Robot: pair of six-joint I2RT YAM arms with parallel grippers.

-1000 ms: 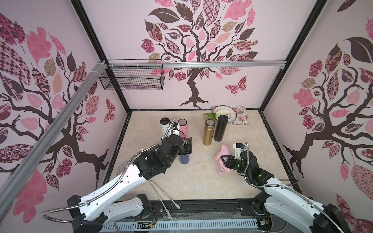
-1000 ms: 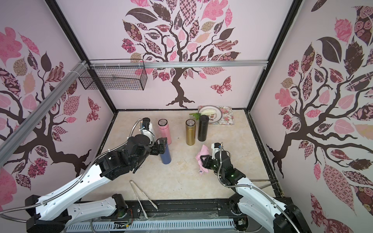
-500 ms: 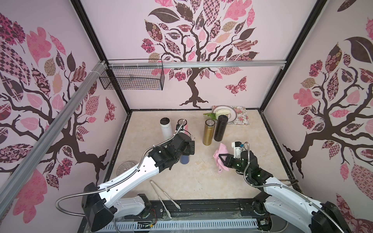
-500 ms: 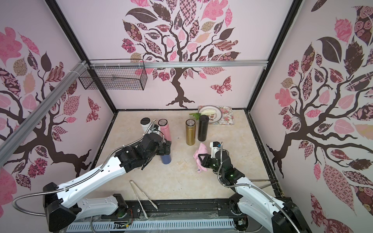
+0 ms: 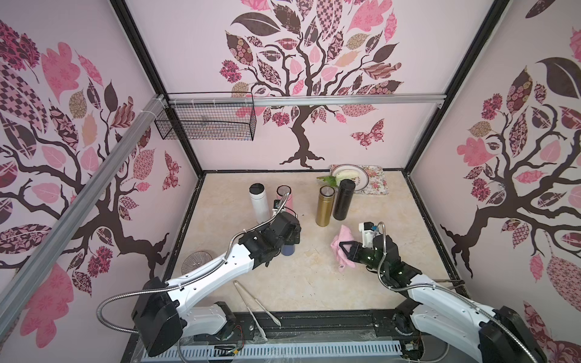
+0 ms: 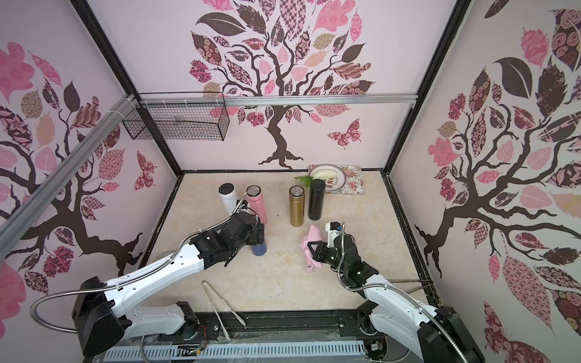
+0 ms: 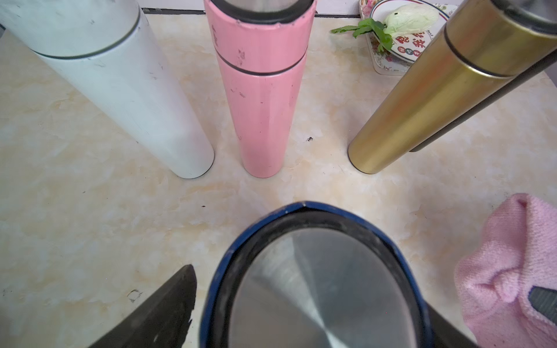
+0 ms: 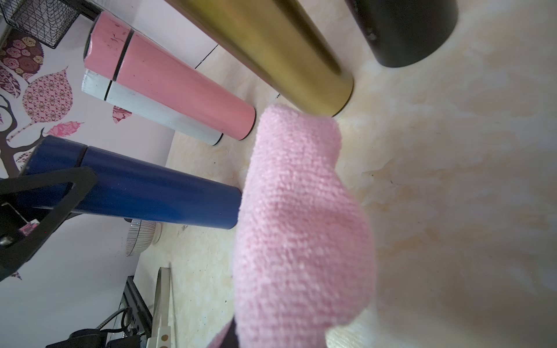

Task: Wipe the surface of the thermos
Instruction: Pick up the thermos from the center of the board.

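Blue thermos point(image 8: 150, 195) upright on the bench point(image 5: 314, 283), just before a pink thermos point(image 6: 258, 206), left pincer point(image 5: 290, 235) open astride its cap (gap visible beside one finger), right pincer point(image 5: 344, 248) clamped on a pink cloth point(image 8: 301, 226), nearby, not touching it

Top views overhead; wrist views share blue thermos point(image 7: 313, 286).

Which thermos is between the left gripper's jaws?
The blue thermos: it stands alone, nearer the robot than the row of white, pink, gold and black, with the left gripper straddling its top.
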